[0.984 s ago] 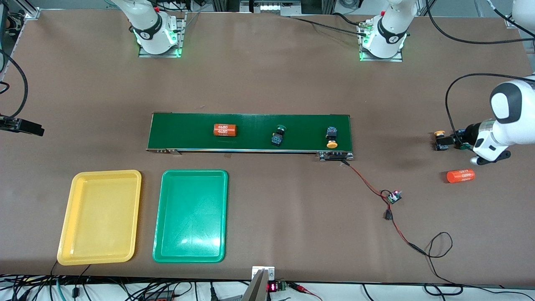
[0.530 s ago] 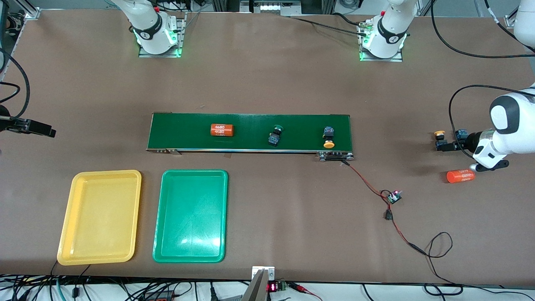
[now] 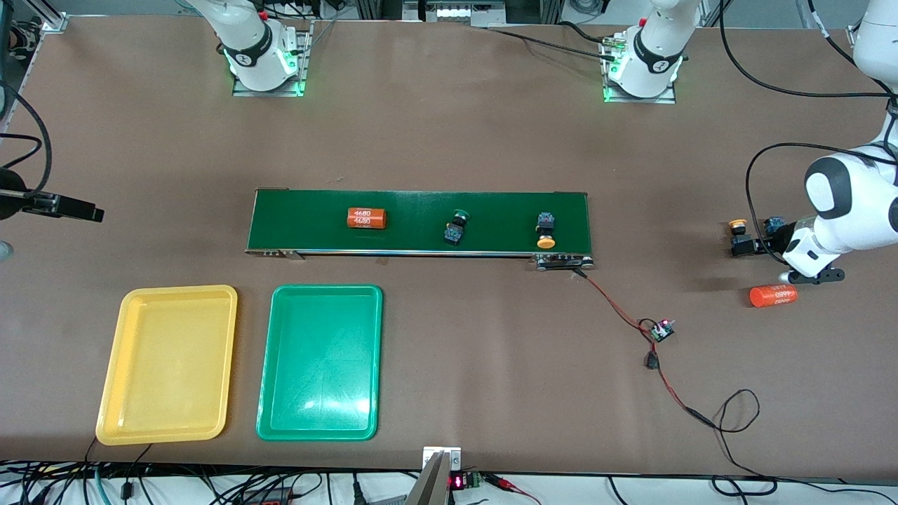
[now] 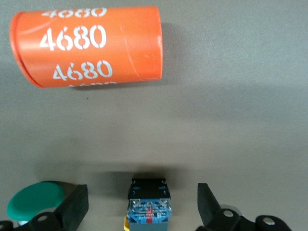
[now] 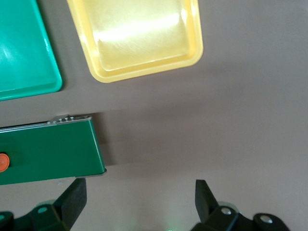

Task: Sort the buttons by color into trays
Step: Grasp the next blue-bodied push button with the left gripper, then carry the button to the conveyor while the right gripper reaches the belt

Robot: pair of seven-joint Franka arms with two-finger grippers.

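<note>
Meanwhile the conveyor belt point(image 3: 421, 223) had carried its green button point(image 3: 454, 229) and yellow button point(image 3: 545, 231) slightly toward the empty trays point(image 3: 319, 361), while the left gripper point(image 4: 143, 208), jaws wide, straddled another yellow button point(image 4: 148, 204) ungrasped; the right gripper point(image 5: 139, 204) hung open, empty.

Open left gripper point(image 4: 143, 207) astride button point(image 4: 148, 204), 4680 cyl point(image 4: 89, 45)

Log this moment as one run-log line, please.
left tool: open, over yellow-capped button off belt | right tool: open, waiting | yellow tray, green tray: no buttons
</note>
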